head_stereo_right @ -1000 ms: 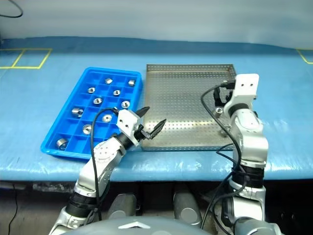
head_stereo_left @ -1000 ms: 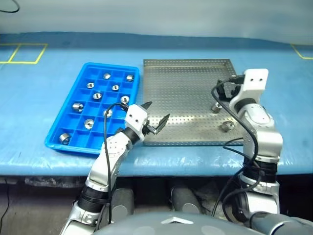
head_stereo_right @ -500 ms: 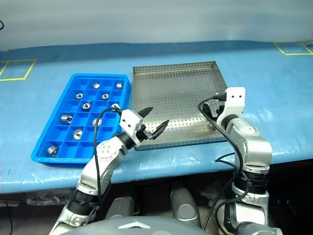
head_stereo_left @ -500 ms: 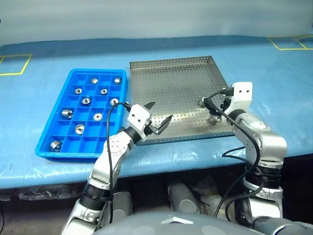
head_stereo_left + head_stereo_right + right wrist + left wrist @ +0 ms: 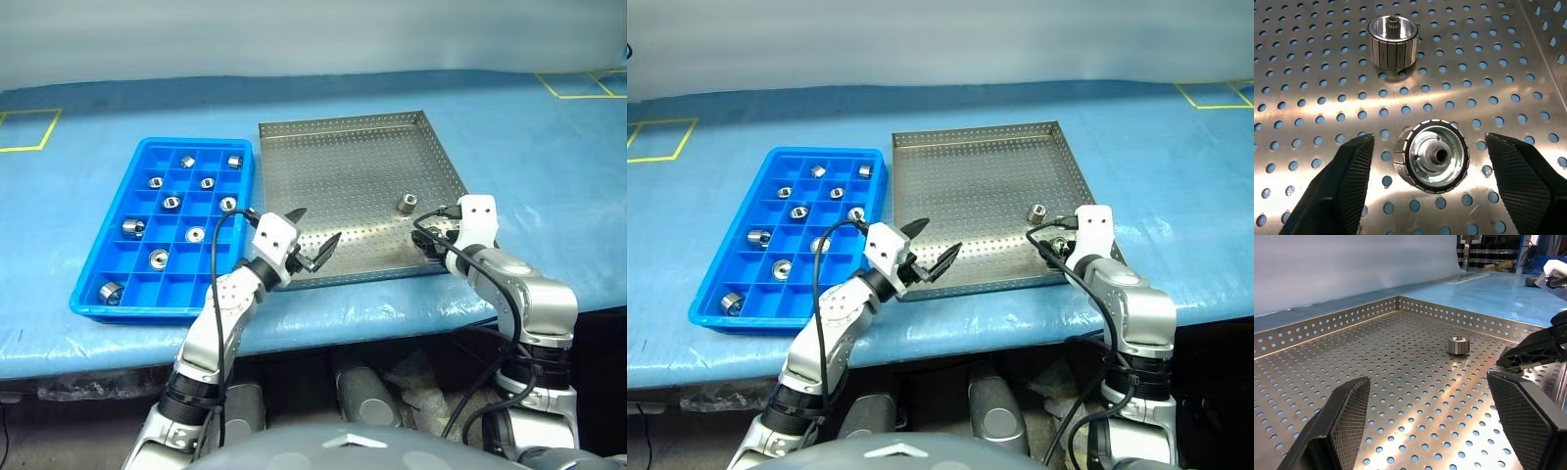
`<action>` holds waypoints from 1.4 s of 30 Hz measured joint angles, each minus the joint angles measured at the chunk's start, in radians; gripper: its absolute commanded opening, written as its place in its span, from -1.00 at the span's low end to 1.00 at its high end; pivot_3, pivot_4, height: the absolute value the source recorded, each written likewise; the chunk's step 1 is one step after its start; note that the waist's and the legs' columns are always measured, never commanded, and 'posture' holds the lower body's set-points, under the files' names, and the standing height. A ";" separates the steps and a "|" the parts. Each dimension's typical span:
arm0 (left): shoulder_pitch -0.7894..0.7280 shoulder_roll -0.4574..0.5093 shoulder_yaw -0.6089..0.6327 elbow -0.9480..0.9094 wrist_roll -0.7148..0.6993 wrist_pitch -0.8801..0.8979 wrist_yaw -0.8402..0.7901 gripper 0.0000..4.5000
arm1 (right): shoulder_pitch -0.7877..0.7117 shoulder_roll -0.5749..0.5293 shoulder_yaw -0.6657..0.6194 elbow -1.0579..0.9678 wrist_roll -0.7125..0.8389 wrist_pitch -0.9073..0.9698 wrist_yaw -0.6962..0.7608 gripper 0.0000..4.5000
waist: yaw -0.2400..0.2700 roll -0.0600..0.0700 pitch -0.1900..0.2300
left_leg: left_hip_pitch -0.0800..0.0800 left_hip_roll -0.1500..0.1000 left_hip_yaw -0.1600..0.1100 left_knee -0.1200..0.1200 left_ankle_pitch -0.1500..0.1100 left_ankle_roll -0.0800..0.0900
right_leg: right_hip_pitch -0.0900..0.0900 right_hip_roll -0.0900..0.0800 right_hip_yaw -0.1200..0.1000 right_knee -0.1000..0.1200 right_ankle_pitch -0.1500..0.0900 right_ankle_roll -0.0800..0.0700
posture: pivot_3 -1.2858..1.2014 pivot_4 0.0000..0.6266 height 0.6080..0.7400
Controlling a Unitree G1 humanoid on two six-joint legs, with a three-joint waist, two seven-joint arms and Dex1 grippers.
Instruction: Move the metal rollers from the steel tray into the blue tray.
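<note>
Ten metal rollers (image 5: pixel 171 202) sit in separate compartments of the blue tray (image 5: pixel 99 264), which lies on the blue tablecloth (image 5: pixel 549 147) at the left, just beside the steel tray (image 5: pixel 343 137). The rollers are spread through the grid, from two in the far row down to one in the near left corner (image 5: pixel 112 291).

At the near left corner of the steel tray the left gripper (image 5: pixel 312 238) hangs over the perforated floor, its two black fingers spread wide with nothing between them.

Toward the right side of the steel tray one roller (image 5: pixel 407 204) stands alone on the floor, upright. Just nearer, by the near right corner, the right gripper (image 5: pixel 1430 161) points down at a second roller (image 5: pixel 1431 155), which lies tilted with its central hole showing. The fingers (image 5: pixel 1347 176) stand on either side of this roller, apart from it and not yet closed on it; gaps show on both sides in the right wrist view.
</note>
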 measured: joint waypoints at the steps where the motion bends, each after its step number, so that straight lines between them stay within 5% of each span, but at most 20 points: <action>1: 0.000 0.000 0.003 0.000 0.000 0.000 0.002 0.86 | 0.000 0.001 0.000 0.002 0.000 -0.003 0.002 0.16 | 0.000 0.000 0.000 | 0.000 0.000 0.000 0.000 0.000 0.000 | 0.000 0.000 0.000 0.000 0.000 0.000 | -0.03 -0.52 1.00; 4: 0.003 0.001 0.004 0.000 0.001 -0.001 0.006 0.86 | 0.000 0.008 0.002 0.007 -0.002 -0.022 0.005 -0.24 | -0.002 -0.001 0.000 | 0.000 0.000 0.001 0.000 0.000 0.000 | 0.000 0.000 0.001 0.000 0.000 0.001 | -0.03 -0.52 1.00; 12: 0.026 0.012 0.020 -0.022 0.004 -0.001 0.012 0.86 | -0.023 0.029 0.056 0.018 0.008 -0.146 0.059 -0.24 | 0.003 -0.002 0.001 | -0.001 0.000 0.001 -0.001 0.000 0.000 | -0.002 0.000 0.001 0.000 0.001 0.001 | 0.03 -0.52 1.00; 18: 0.112 -0.001 0.084 -0.127 -0.003 -0.001 0.080 0.86 | -0.196 0.088 0.129 0.035 0.033 -0.279 0.122 -0.24 | 0.029 -0.002 0.001 | -0.001 0.001 0.000 -0.003 0.000 0.000 | -0.002 0.001 0.000 0.000 0.001 0.001 | 0.16 -0.52 1.00; 30: 0.403 -0.005 0.126 -0.367 0.040 0.006 0.226 0.86 | -0.389 0.161 0.433 0.326 0.021 -0.482 0.434 -0.24 | 0.217 -0.007 0.004 | -0.003 0.001 -0.004 -0.005 -0.001 0.000 | -0.003 -0.001 -0.007 -0.003 -0.002 -0.004 | 0.49 -0.52 1.00; 42: 0.585 -0.004 0.145 -0.471 0.060 -0.003 0.291 0.86 | -0.445 0.206 0.562 0.471 -0.008 -0.566 0.644 -0.24 | 0.443 -0.009 0.006 | -0.020 0.002 -0.005 -0.004 -0.002 -0.003 | -0.021 -0.002 -0.013 -0.001 -0.003 -0.006 | 0.58 -0.52 1.00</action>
